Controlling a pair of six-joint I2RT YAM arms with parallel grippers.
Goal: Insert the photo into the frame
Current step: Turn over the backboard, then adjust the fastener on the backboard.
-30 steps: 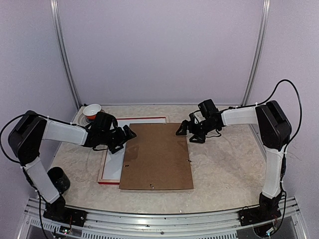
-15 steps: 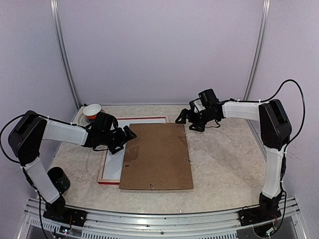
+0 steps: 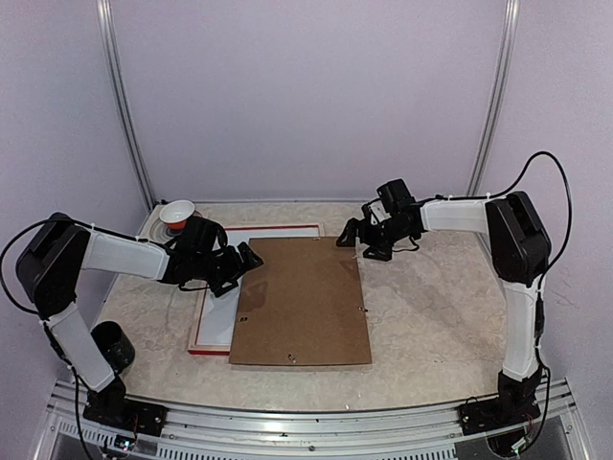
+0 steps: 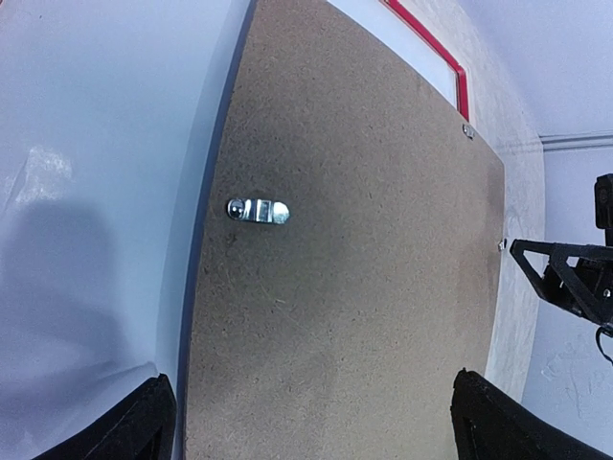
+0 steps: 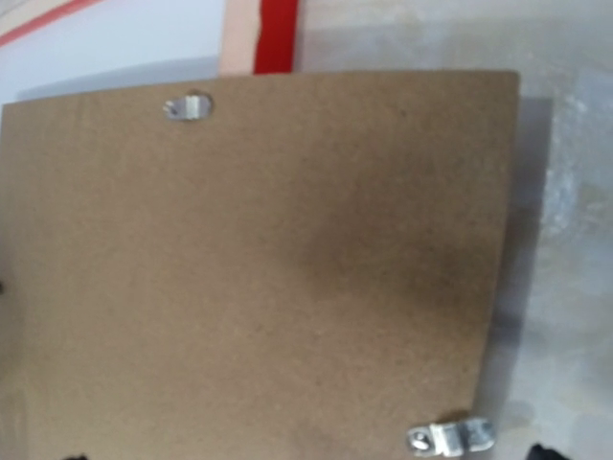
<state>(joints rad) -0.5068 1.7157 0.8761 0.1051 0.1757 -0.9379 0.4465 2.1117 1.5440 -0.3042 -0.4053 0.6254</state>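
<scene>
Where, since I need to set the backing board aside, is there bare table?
Right of the backing board the table lies bare to its edge. The left side is crowded: frame, left end effector, bowl, black cup.

The backing board [image 3: 302, 302] is brown, matt fibreboard, finely rough, with small shiny metal clips [image 4: 257, 210] near its edges. At its 9 o'clock the photo [image 3: 222, 311] shows smooth white paper with a soft sheen. The frame [image 5: 276, 34] is glossy red beside pale bare wood. The surface [image 3: 431, 307] looks like mottled, matt stone.

Right claw [image 3: 356, 242] farther back, slightly left.
</scene>
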